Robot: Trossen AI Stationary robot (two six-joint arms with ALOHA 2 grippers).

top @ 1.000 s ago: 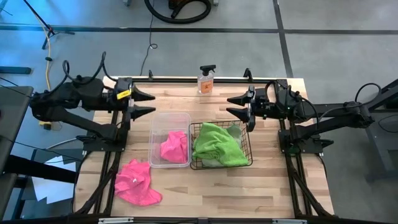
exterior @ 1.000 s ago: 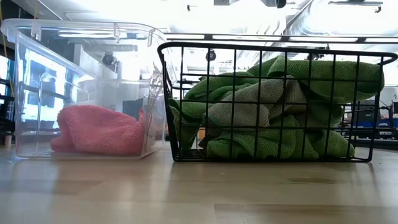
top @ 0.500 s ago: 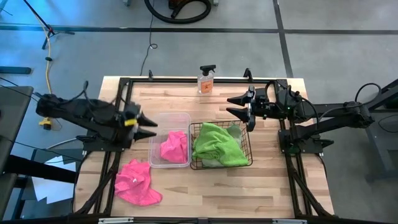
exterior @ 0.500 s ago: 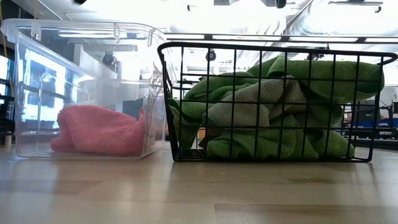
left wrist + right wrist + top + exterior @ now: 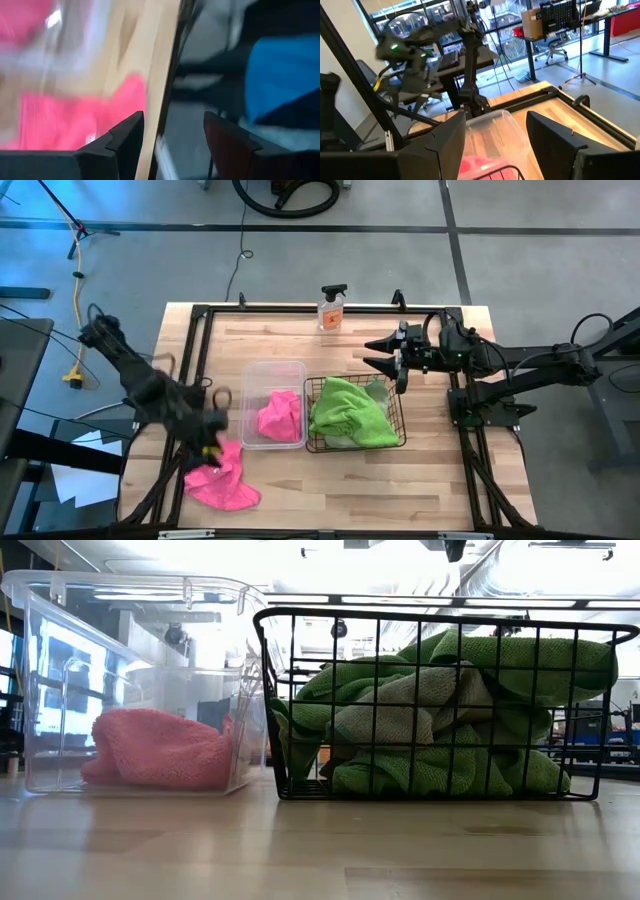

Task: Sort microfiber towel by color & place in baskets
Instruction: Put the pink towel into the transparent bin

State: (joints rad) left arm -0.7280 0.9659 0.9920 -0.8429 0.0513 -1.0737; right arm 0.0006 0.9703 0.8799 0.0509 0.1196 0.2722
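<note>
A: Counts on the light wooden table [image 5: 300, 490]?

B: Two baskets are seen side by side mid-table. One clear see-through plastic tub [image 5: 272, 372] on the left, one black wire-mesh basket [image 5: 397, 442] just to its right. The two look close to touching; contact cannot be confirmed.

A: Towels?

B: Three piles are counted. One pink microfiber towel [image 5: 279, 416] lies inside the clear tub. A second pink microfiber towel [image 5: 222, 477] lies loose on the table, near the front-left corner, outside the tub. Bright green microfiber cloth [image 5: 348, 415] is heaped in the wire basket; whether it is one piece or several cannot be told. In the low view the green heap [image 5: 440, 720] reaches up to the basket rim, and the tub's pink towel [image 5: 160, 748] sits low on the tub floor.

A: Anything else on the table?

B: One small clear spray bottle with a black trigger head [image 5: 331, 308], upright at the far edge, well apart from the baskets.

A: Arms?

B: Two. The left gripper [image 5: 212, 442] is moving down, still well above the loose pink towel. Its fingers [image 5: 125, 137] are seen spread in the left wrist view, nothing between them. The gripper is not yet touching the towel; the picture is blurred.

A: Right?

B: The right gripper [image 5: 383, 354] is held above the table behind the wire basket's far-right corner. Its fingers [image 5: 447, 137] are spread, nothing gripped.
</note>
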